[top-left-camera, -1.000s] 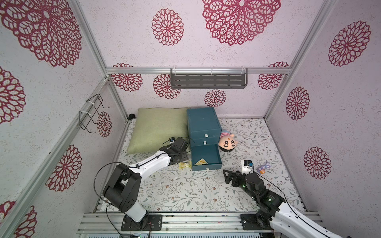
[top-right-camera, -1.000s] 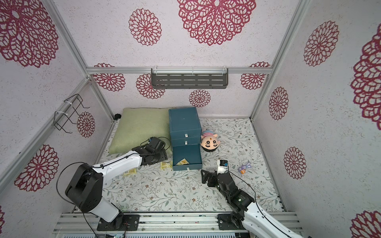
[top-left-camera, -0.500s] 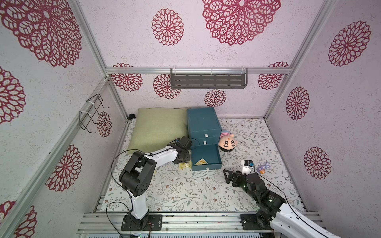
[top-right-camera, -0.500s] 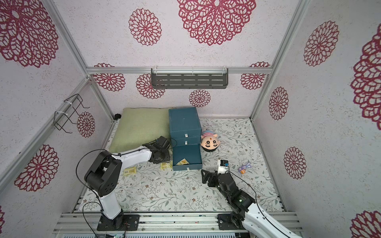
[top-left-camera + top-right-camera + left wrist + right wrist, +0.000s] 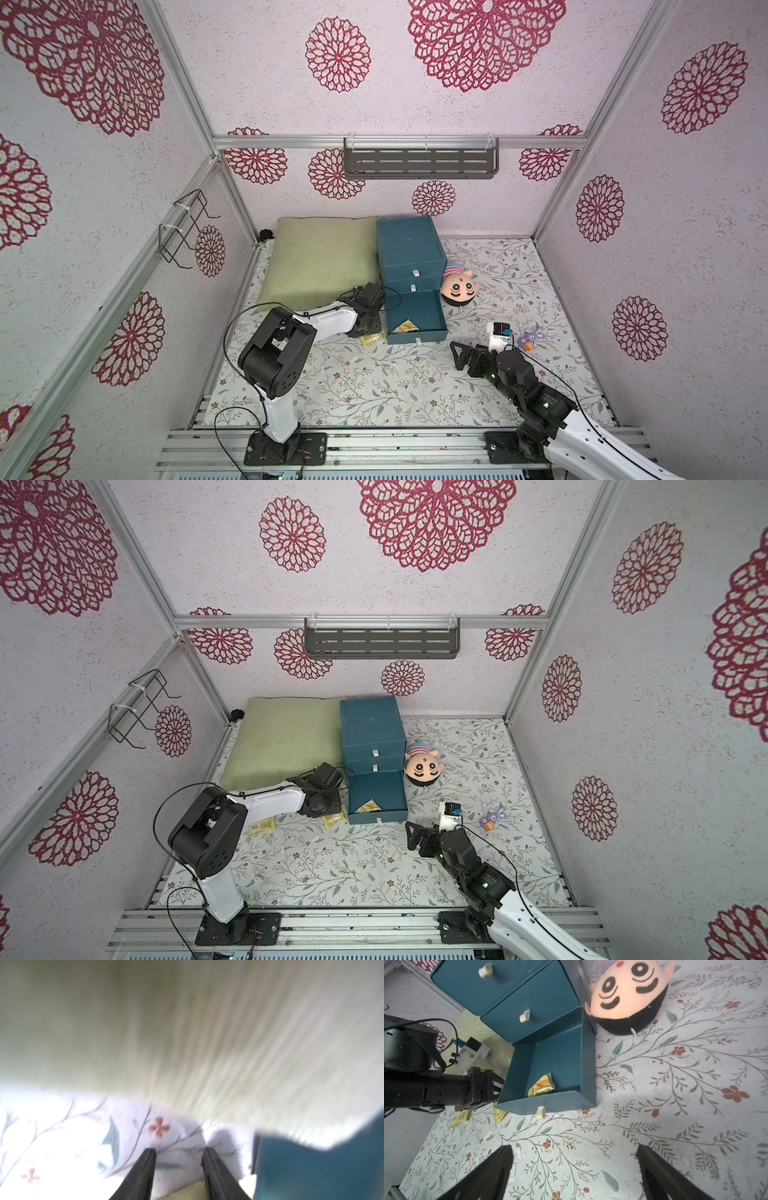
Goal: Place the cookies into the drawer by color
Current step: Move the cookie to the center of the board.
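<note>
1. In both top views the light is bright, even and diffuse. Everything is sharp, and straight lines splay outward toward the corners.
2. Shadows are faint and soft-edged, as beside the drawer (image 5: 588, 1064).
3. The left wrist view is badly motion-blurred. The cushion (image 5: 187, 1032) smears into streaks, the table (image 5: 52, 1126) is blown out to white, and only the left hand (image 5: 179, 1150) keeps firm edges.
4. The right wrist view is crisp at the plush (image 5: 629, 991). The near right hand (image 5: 574, 1147) is soft, and the edges bow.

No text is reading legibly; print on the yellow crinkly cookie packet (image 5: 542, 1087) inside the dark teal pulled-out drawer (image 5: 588, 1064) is blurring.
</note>
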